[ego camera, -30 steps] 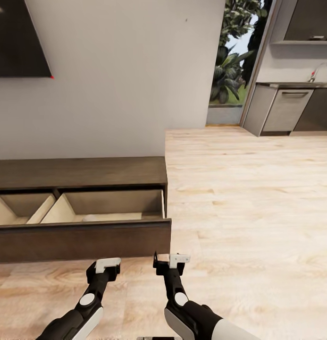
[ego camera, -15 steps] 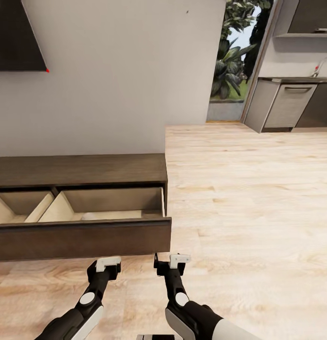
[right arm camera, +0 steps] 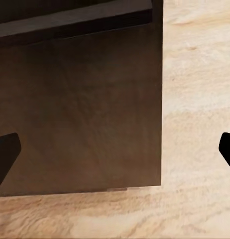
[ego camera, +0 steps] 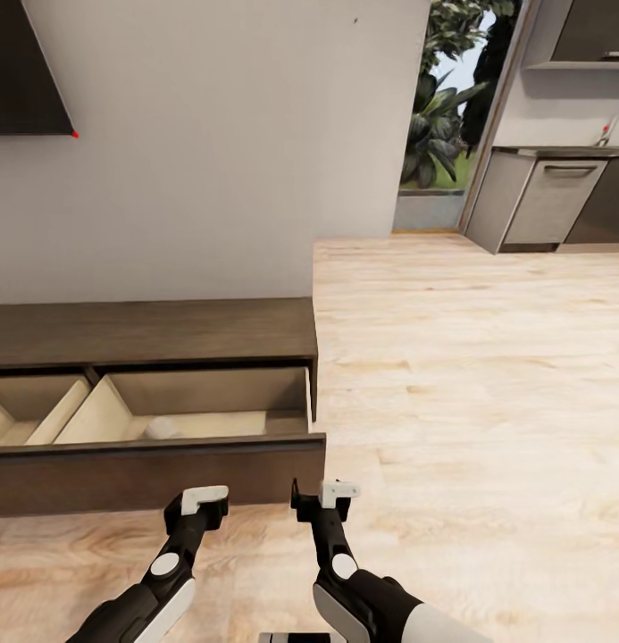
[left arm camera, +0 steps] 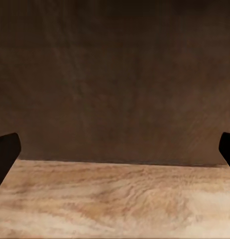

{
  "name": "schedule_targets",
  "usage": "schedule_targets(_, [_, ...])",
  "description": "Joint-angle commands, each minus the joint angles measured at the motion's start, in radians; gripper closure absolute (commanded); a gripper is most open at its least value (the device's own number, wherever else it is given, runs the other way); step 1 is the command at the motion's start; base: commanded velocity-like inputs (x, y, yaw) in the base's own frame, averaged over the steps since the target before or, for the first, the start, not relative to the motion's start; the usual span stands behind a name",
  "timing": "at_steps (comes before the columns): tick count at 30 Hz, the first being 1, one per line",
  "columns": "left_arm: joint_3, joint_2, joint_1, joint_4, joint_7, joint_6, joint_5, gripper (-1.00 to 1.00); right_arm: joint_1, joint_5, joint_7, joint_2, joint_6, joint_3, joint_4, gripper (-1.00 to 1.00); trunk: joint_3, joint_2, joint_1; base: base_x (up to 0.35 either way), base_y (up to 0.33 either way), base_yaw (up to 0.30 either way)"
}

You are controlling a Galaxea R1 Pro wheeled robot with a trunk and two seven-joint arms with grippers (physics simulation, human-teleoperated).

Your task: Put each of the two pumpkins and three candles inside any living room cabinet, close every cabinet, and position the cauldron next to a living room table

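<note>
The long low dark-brown wooden cabinet (ego camera: 148,330) is sitting at ten o'clock, its beige-lined drawer (ego camera: 211,420) standing pulled out. A small off-white candle (ego camera: 163,429) is lying inside it. Both the left gripper (ego camera: 204,500) and right gripper (ego camera: 325,494) are hovering before the drawer front, fingers spread wide, empty.

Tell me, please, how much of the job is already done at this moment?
One candle lies inside the cabinet, whose drawer stands pulled open. Nothing is in hand: the left gripper and right gripper are open, facing the drawer front. At least closing that drawer is left; pumpkins and cauldron cannot be judged here.
</note>
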Motion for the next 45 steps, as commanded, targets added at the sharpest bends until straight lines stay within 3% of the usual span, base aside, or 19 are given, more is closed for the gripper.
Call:
schedule_targets(1, [-0.007, 0.001, -0.001, 0.001, 0.008, -0.008, 0.011, -1.00, -0.002, -0.008, -0.001, 0.000, -0.004, 0.009, 0.000, -1.00, -0.001, 0.000, 0.000, 0.083, 0.000, 0.000])
schedule_targets(6, [-0.006, -0.001, -0.001, 0.006, 0.009, -0.007, 0.011, -1.00, -0.002, -0.011, 0.046, -0.001, 0.001, 0.009, 0.002, -1.00, -0.001, 0.000, 0.000, 0.166, 0.000, 0.000])
schedule_targets(16, [-0.009, -0.002, -0.001, 0.007, 0.012, -0.010, 0.004, -1.00, -0.002, -0.011, 0.057, -0.002, 0.001, 0.009, 0.004, -1.00, -0.001, 0.000, 0.000, 0.047, 0.000, 0.000])
schedule_targets(43, [-0.007, -0.001, -0.001, 0.007, 0.010, -0.010, 0.010, -1.00, -0.002, -0.013, 0.057, -0.003, 0.001, 0.009, 0.004, -1.00, -0.105, -0.007, 0.012, 0.000, 0.000, 0.000])
schedule_targets(45, [-0.007, 0.000, -0.001, 0.007, 0.010, -0.010, 0.011, -1.00, -0.002, -0.013, 0.057, -0.003, 0.001, 0.009, 0.004, -1.00, -0.105, -0.007, 0.012, 0.000, 0.000, 0.000])
